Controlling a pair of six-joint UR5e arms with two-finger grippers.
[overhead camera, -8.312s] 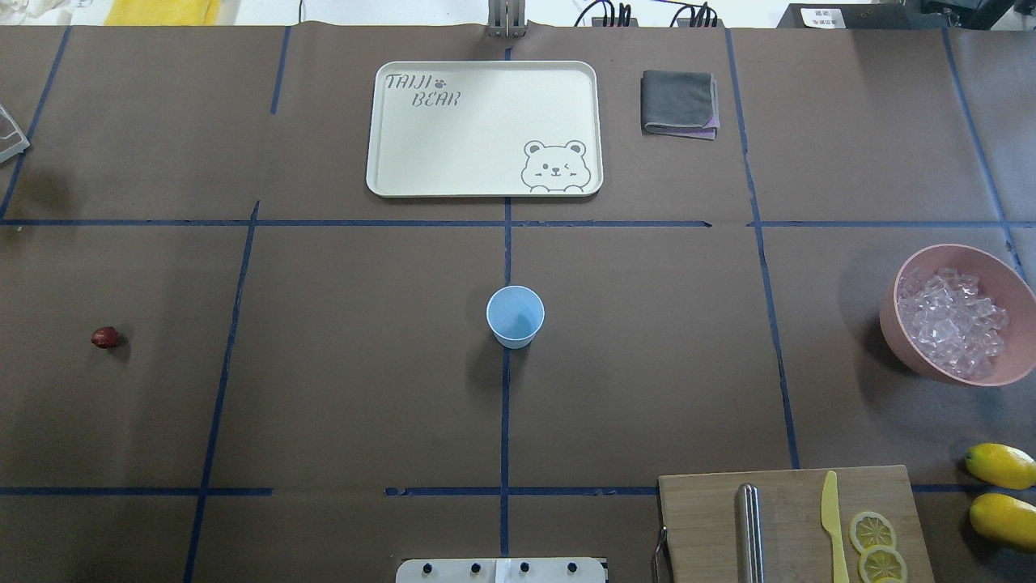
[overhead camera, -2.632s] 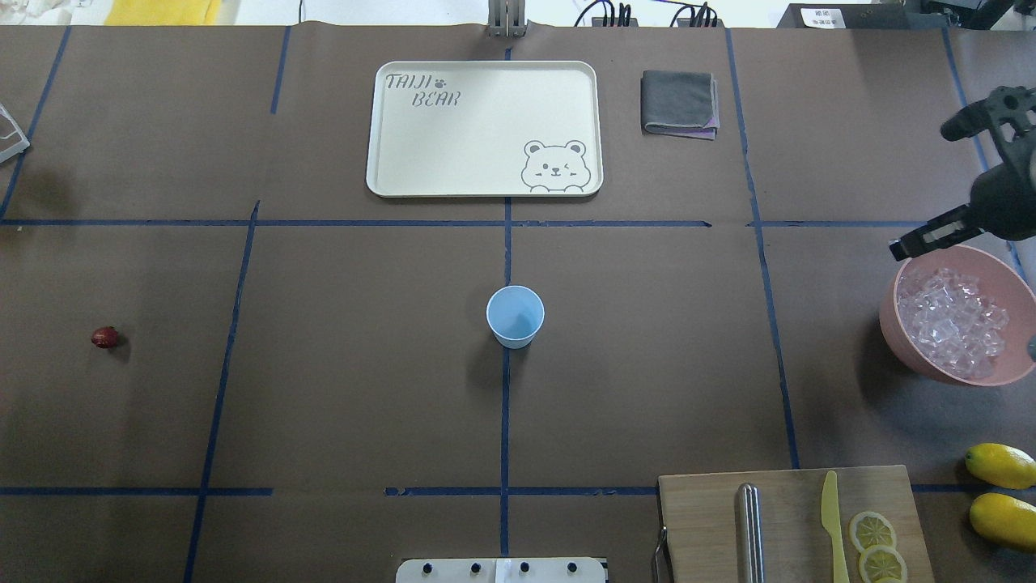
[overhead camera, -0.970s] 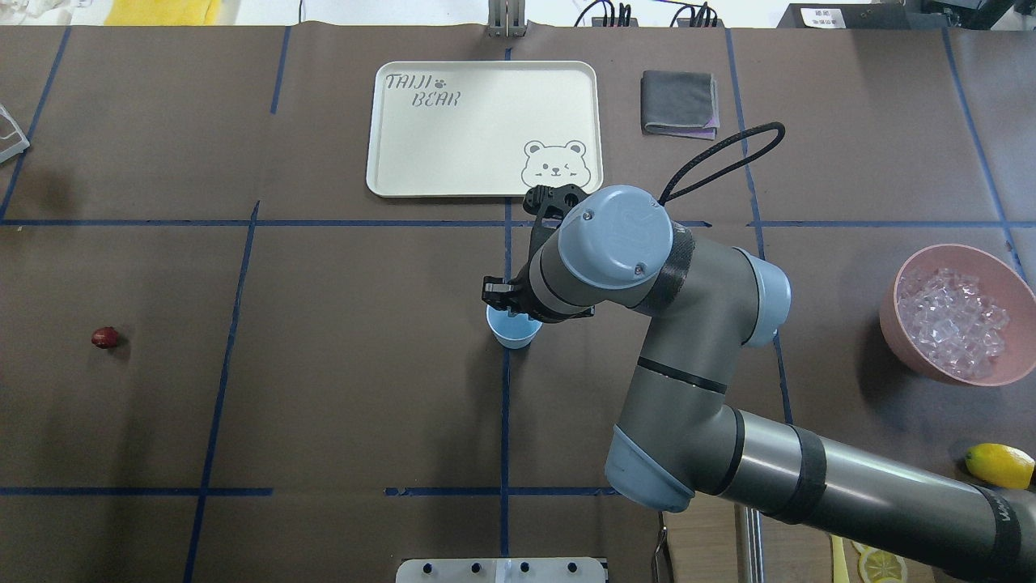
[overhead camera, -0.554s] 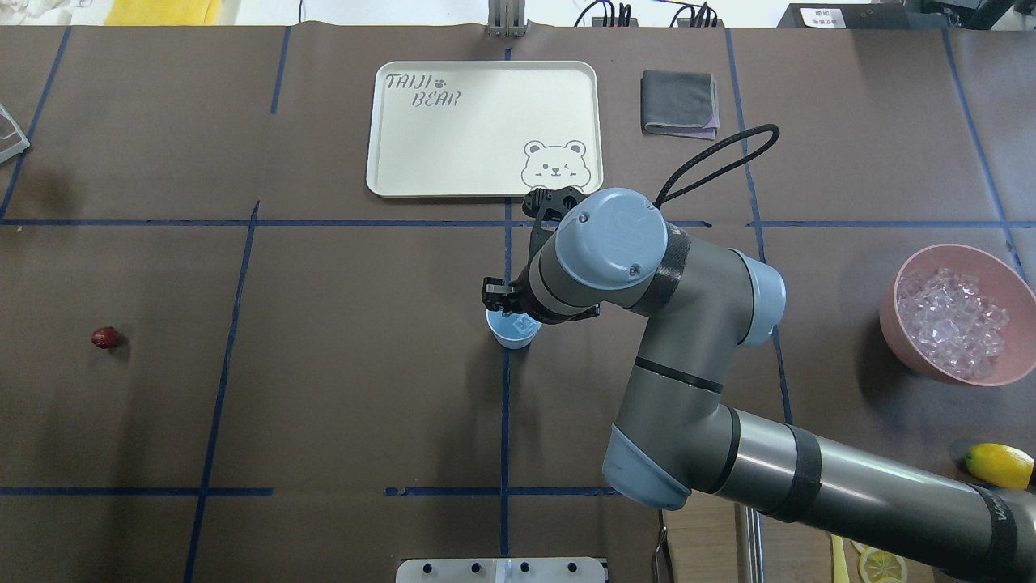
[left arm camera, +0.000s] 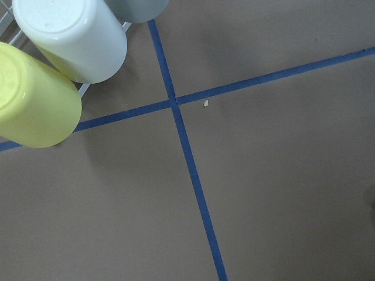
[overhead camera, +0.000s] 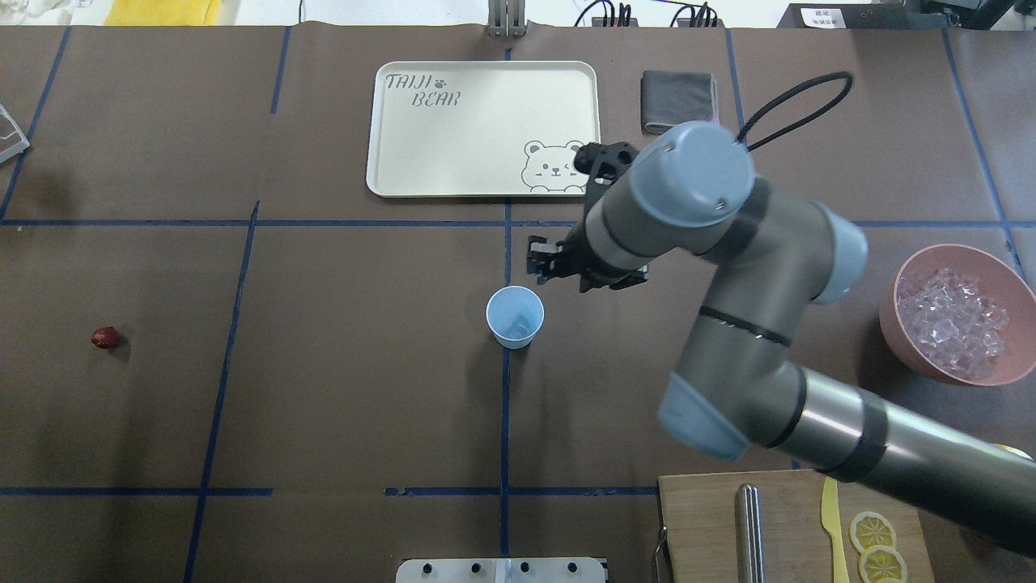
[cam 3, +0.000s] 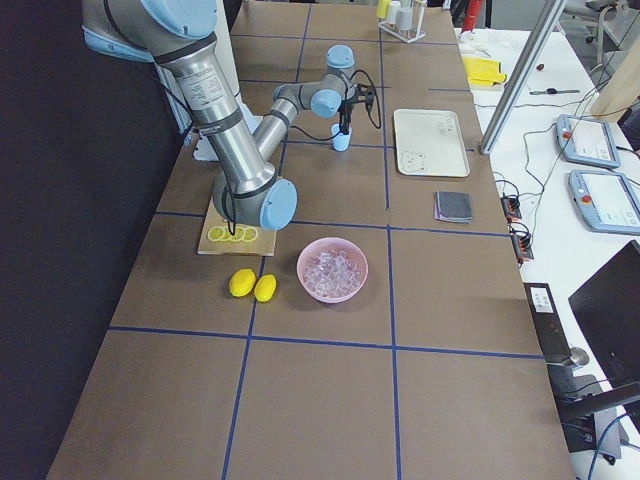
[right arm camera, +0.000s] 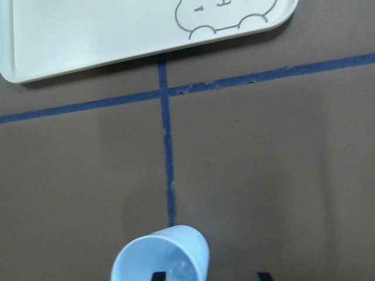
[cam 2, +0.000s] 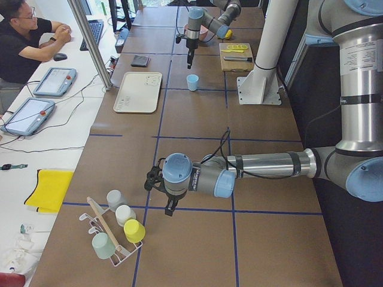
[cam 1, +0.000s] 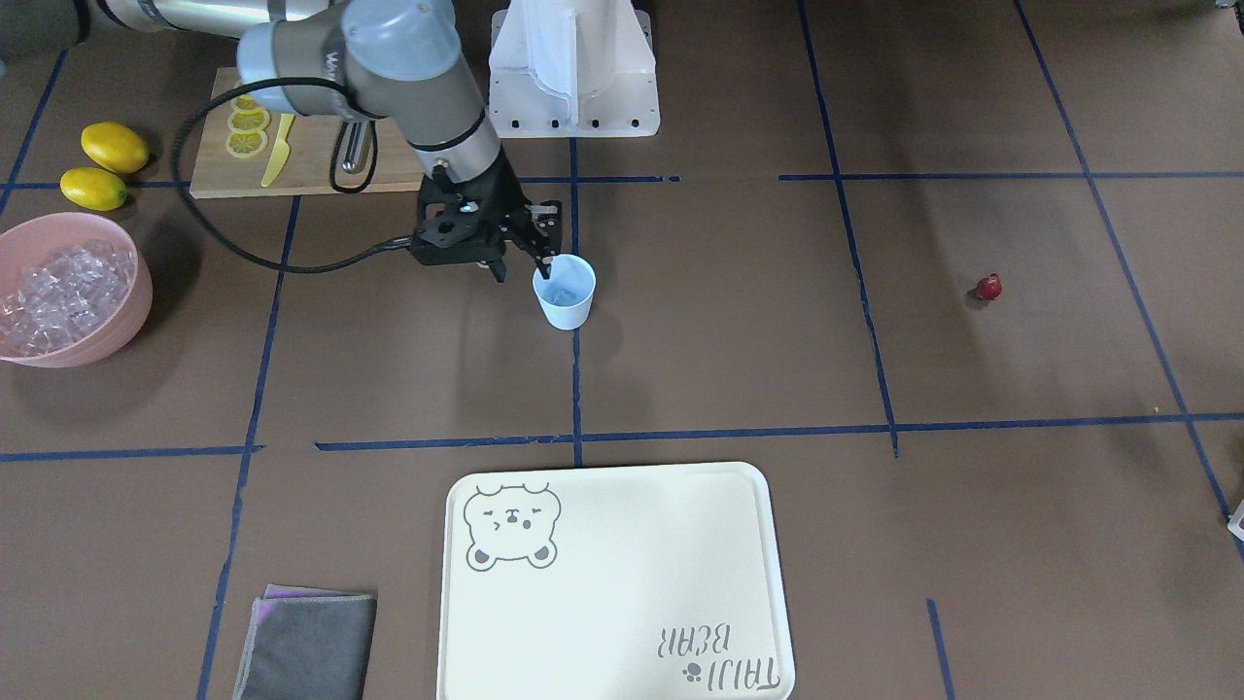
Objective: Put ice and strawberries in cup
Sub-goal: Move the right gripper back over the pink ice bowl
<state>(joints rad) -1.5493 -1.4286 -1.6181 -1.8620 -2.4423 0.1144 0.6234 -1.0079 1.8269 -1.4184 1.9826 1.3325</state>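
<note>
Over the middle of the table [overhead camera: 324,405] the right gripper [cam 1: 523,269] hangs, fingers apart, close by the rim of the cup [cam 1: 565,311]; a low sideways swing could topple it. Whether the left gripper [cam 2: 169,207] has its fingers apart, I cannot tell. The distant strawberry [overhead camera: 104,338] may roll when pinched, and a toppled cup would spill its ice chunk [right arm camera: 183,269].

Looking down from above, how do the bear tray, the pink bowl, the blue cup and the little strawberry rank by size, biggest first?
As they look in the overhead view:
1. bear tray, clearly the largest
2. pink bowl
3. blue cup
4. strawberry, by far the smallest

All sit on the same table, so nearness hardly skews this.
</note>
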